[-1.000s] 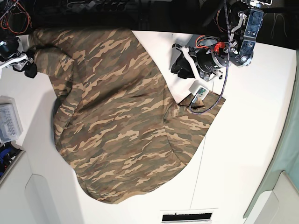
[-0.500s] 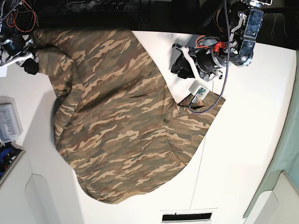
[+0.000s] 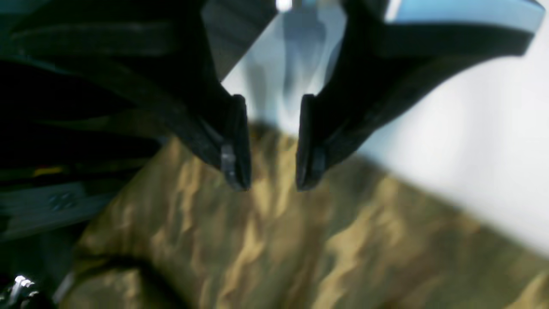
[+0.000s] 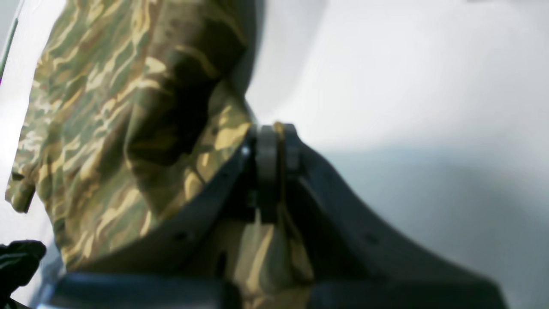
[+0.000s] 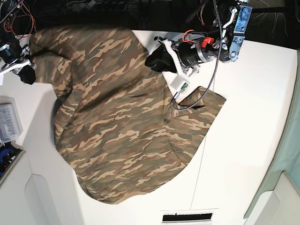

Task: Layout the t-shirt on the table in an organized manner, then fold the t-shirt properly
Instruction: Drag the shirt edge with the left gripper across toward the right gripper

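I see the camouflage t-shirt [image 5: 122, 122] spread crookedly across the white table [image 5: 248, 140], reaching its dark far edge. My right hand [image 4: 270, 141] is pressed together, pinching a fold of the shirt's fabric at its far corner. My left hand [image 3: 268, 163] hangs spread just above the shirt's edge, fingers [image 3: 233, 146] apart with nothing between them.

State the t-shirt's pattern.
The t-shirt is camouflage in olive green, brown and tan, clearest in the base view.
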You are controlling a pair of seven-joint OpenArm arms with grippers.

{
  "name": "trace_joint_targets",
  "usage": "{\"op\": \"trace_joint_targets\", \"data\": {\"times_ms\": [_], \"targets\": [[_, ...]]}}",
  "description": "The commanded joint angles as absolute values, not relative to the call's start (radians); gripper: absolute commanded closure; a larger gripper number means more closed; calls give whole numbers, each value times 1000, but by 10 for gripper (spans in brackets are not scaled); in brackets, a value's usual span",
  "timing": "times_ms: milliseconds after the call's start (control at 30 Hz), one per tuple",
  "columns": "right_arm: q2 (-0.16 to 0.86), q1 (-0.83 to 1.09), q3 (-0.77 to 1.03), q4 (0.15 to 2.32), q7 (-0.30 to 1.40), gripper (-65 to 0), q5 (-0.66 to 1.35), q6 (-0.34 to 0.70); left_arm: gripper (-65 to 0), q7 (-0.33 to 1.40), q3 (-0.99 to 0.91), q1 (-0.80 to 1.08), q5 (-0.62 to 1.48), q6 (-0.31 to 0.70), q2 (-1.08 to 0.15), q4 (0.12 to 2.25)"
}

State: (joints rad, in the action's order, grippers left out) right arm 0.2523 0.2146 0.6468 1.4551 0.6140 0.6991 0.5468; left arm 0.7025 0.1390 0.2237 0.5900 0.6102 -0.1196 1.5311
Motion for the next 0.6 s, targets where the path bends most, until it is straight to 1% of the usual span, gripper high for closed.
{"op": "trace_joint_targets", "data": {"times_ms": [0, 133, 200, 333, 400, 467, 500, 567], "targets": [[271, 205, 653, 1475, 595, 0, 715, 557, -180, 683, 148, 216, 609, 621, -109, 1546], [271, 206, 653, 1475, 595, 0, 714, 557, -180, 670, 233, 216, 589, 620, -94, 1545], [271, 205, 653, 1475, 595, 0, 714, 557, -180, 653, 287, 216, 542, 609, -94, 1543], [271, 206, 653, 1475, 595, -3, 714, 557, -180, 633, 378, 216, 471, 542, -94, 1531], [271, 206, 653, 1475, 595, -77, 714, 558, -180, 623, 402, 216, 446, 529, -94, 1517], [271, 206, 653, 1475, 600, -136, 714, 557, -180, 615, 408, 216, 435, 527, -94, 1497], [271, 206, 653, 1475, 603, -155, 714, 558, -180, 609, 408, 216, 435, 527, -94, 1486], [271, 206, 653, 1475, 603, -164, 709, 558, -180, 602, 405, 216, 435, 527, -95, 1467]]}}
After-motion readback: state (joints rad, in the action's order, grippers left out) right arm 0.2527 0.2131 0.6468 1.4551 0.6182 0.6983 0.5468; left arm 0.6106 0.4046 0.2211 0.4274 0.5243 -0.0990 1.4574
